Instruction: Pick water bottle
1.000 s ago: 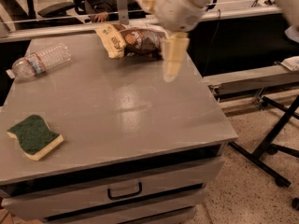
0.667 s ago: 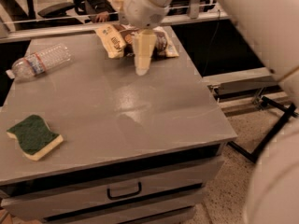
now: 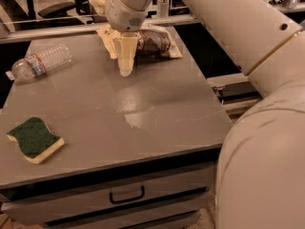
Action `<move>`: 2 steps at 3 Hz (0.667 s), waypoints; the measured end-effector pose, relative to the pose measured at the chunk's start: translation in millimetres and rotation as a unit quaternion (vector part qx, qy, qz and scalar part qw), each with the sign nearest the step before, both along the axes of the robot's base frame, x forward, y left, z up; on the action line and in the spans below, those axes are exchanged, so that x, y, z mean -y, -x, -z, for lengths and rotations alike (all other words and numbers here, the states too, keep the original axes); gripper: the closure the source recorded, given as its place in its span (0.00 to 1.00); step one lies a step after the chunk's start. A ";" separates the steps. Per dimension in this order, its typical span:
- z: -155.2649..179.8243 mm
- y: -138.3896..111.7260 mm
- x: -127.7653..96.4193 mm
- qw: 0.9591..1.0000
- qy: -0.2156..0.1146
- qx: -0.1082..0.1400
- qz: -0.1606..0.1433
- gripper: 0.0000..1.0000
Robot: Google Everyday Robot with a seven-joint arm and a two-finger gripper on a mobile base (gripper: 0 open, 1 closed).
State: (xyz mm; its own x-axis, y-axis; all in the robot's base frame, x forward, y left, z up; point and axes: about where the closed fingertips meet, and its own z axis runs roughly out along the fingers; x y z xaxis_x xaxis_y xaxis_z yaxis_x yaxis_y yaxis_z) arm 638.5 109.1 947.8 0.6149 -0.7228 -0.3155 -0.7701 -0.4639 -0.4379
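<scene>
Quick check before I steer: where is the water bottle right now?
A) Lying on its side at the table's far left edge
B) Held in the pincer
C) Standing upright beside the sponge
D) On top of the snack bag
A: the water bottle lies on its side at the far left edge of the table. The pincer hangs apart to its right, by the snack bag.

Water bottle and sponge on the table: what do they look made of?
Water bottle: likely thin clear plastic, glossy; ribbed walls show the table through, white cap, printed label band. Sponge: seemingly soft yellow foam under a matte green scouring layer, likely fibrous. Gripper hangs over the table's far middle, apart from the bottle.
</scene>
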 end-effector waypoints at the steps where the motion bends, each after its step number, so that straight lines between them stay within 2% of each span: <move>1: 2.1 -8.6 -10.6 1.000 -0.004 0.004 -0.015 0.00; 2: 7.6 -27.3 -29.9 0.999 -0.004 0.008 -0.040 0.00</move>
State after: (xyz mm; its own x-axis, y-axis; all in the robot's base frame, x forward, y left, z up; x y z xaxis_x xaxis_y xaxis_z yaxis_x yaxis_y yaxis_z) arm 665.8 139.0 940.1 0.6756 -0.6683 -0.3114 -0.7236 -0.5202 -0.4537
